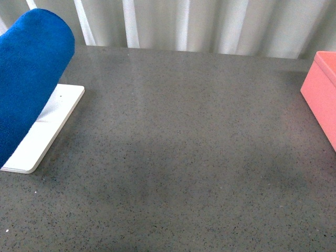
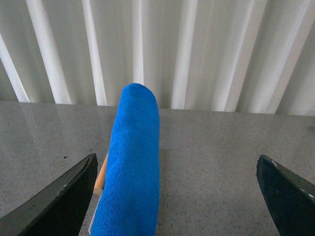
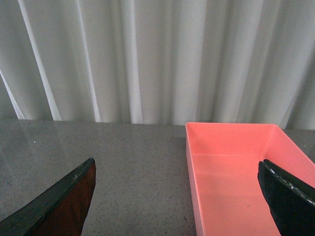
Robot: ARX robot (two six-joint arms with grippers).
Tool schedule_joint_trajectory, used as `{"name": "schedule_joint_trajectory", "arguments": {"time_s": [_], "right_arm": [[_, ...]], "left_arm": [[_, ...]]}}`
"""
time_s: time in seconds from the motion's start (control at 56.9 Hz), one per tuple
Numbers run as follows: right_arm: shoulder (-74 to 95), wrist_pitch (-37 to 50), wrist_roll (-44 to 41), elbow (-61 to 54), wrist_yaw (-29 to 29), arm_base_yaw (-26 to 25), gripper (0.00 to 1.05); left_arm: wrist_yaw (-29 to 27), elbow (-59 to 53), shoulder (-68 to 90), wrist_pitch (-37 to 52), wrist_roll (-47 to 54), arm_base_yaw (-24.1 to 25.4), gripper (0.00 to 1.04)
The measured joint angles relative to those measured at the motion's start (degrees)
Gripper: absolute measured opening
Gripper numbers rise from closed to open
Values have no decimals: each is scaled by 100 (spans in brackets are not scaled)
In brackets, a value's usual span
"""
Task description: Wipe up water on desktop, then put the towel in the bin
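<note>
The bright blue towel (image 1: 29, 73) hangs draped over a rack on a white tray (image 1: 47, 131) at the far left of the dark-grey speckled desktop (image 1: 184, 157). In the left wrist view the towel (image 2: 133, 162) lies between my open left gripper's (image 2: 182, 196) jaws, nearer one jaw, with a wooden rod end (image 2: 100, 178) showing beside it. The salmon-pink bin (image 1: 323, 94) stands at the right edge. My open right gripper (image 3: 182, 196) is above the bin's (image 3: 236, 167) near wall; the bin is empty. Neither arm shows in the front view. I see no water.
White pleated curtains (image 1: 184, 23) hang behind the desktop's far edge. The middle of the desktop lies between the tray and the bin.
</note>
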Motion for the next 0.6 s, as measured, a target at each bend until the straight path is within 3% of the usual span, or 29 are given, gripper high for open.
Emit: {"name": "schedule_joint_trajectory", "arguments": {"time_s": [0.598], "right_arm": [[0, 0, 0, 0, 2, 0, 98]], "left_arm": [[0, 0, 0, 0, 0, 0, 98]]}}
